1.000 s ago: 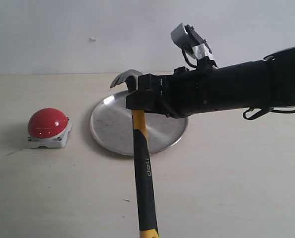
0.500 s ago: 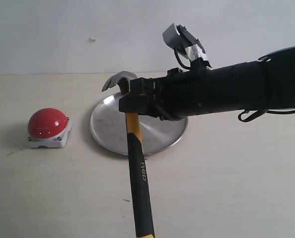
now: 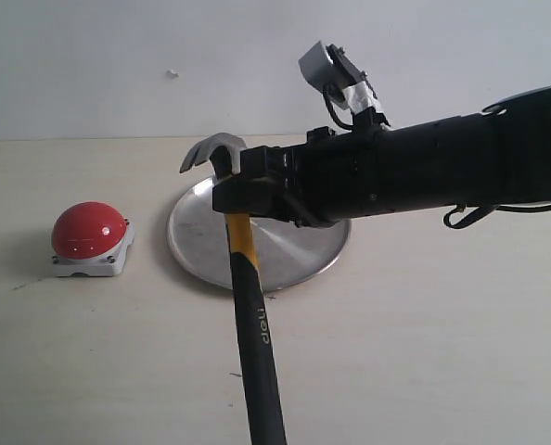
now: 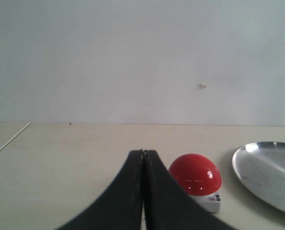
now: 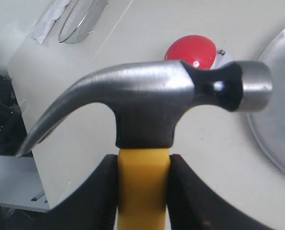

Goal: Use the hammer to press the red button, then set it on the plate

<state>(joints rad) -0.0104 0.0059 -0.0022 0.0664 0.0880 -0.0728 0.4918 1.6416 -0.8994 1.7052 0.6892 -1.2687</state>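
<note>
At the left, the shiny red dome button (image 3: 90, 230) sits on the table (image 3: 424, 352), likely not pressed yet. In the middle, the round silver metal plate (image 3: 199, 243) is bare. Over it, the right jaws grip the yellow-and-black steel hammer (image 3: 254, 315). The left jaws are closed, empty.

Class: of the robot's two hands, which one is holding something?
The right hand, clamped on the hammer just under its steel head. The left hand is shut on nothing.

Bright, even light; soft shadow beside the red button (image 3: 90, 230); sheen on the plate (image 3: 201, 243); pictures slightly soft, perhaps low-resolution.
</note>
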